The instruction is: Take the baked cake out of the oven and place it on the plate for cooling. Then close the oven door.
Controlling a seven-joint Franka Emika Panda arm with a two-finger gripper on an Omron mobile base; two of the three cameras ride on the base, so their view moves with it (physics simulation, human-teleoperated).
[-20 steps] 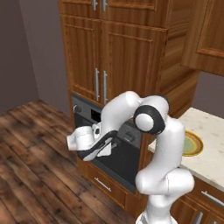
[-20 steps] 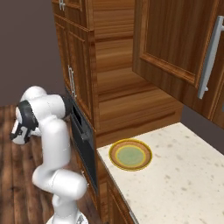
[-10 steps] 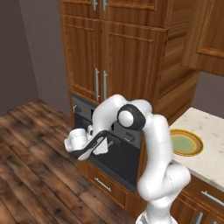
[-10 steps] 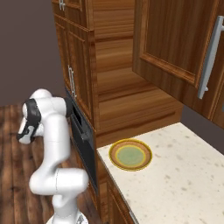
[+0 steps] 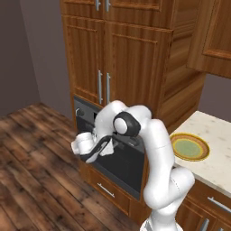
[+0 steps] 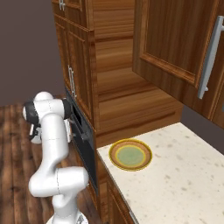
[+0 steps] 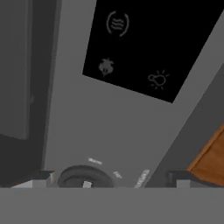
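The claw sits right up against the oven, its two dark fingertips spread wide apart with nothing between them, a round knob showing in the gap. The arm folds over from the base, elbow high, wrist bent down toward the control panel with its black display strip. The oven door stands upright and shut. On the counter to the right lies the plate, flat, nothing on it.
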